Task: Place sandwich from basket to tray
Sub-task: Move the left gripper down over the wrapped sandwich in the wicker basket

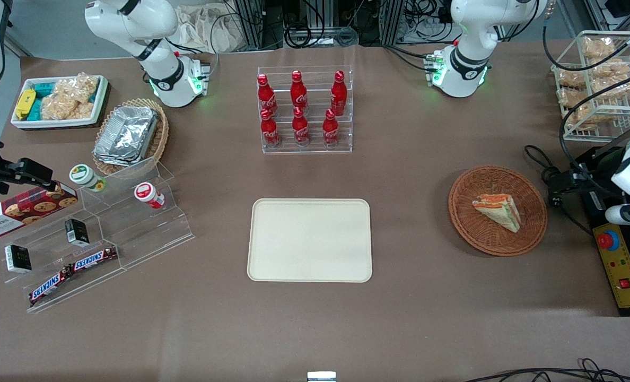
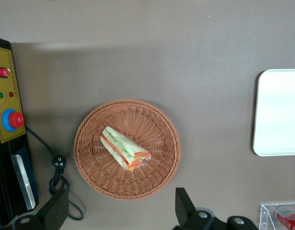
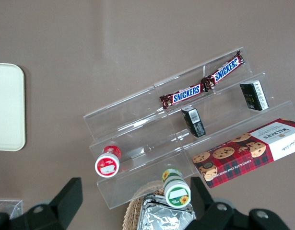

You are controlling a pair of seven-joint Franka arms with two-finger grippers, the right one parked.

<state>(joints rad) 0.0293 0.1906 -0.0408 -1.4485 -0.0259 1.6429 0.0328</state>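
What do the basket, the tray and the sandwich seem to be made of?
The basket looks like woven wicker, reddish-brown, with visible strands. The tray seems a smooth matte cream plastic or pulp; I cannot tell which. The sandwich shows pale bread with orange-red and green layers, perhaps under clear film. The pincer hangs open above the basket, holding nothing.

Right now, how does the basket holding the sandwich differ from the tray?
The basket is round, reddish-brown woven wicker; the tray is rectangular, smooth and cream. The basket holds the sandwich; the tray holds nothing. The basket lies toward the working arm's end of the table, the tray nearer the middle. Both are shallow and lie flat. The tool hangs open above the basket.
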